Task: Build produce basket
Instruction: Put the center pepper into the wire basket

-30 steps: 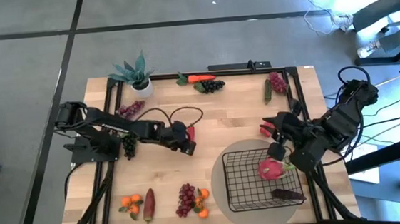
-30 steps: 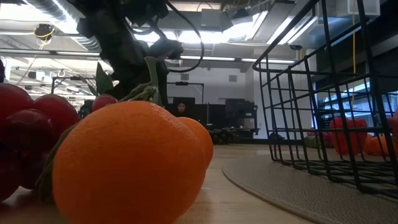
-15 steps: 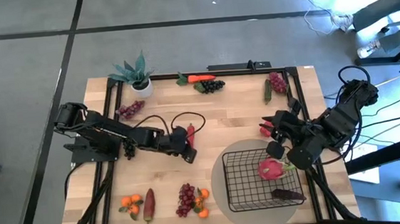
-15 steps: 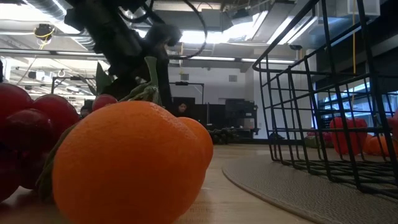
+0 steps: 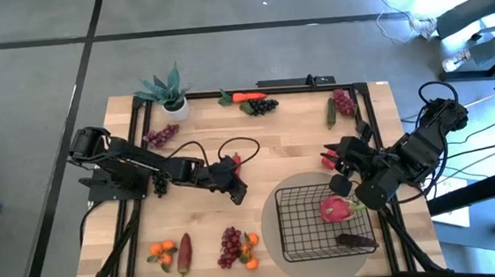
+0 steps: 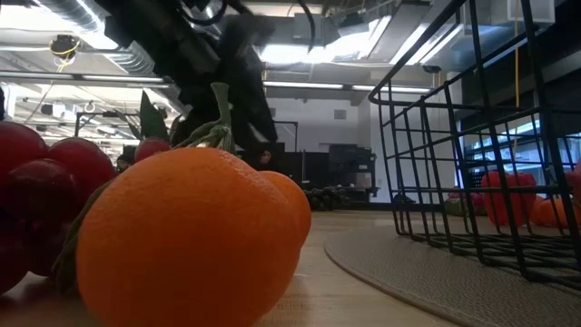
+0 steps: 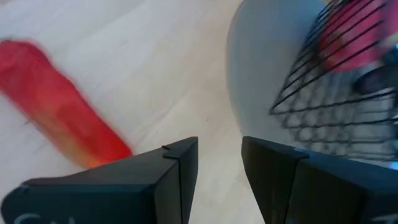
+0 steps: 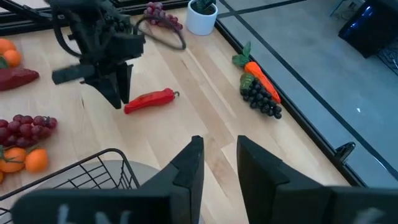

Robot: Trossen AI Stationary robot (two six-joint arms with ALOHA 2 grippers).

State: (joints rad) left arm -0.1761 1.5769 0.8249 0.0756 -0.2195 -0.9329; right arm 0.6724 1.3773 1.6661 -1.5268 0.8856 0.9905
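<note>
Basket [image 5: 323, 225] of black wire stands on the round grey mat [image 5: 275, 209] at the table's near right, holding a pink dragon fruit [image 5: 334, 209] and a dark eggplant [image 5: 355, 239]. Left gripper [image 5: 238, 192] hovers mid-table beside a red pepper [image 8: 149, 100], its fingers [image 7: 165, 177] parted with nothing between them. Right gripper [image 5: 343, 182] hangs at the basket's far rim, fingers [image 8: 186, 168] a narrow gap apart and empty. Elsewhere on the wood lie oranges [image 5: 161, 249], a reddish potato [image 5: 184, 254], red grapes [image 5: 229, 245], a carrot [image 5: 246, 96] and a potted plant [image 5: 169, 90].
</note>
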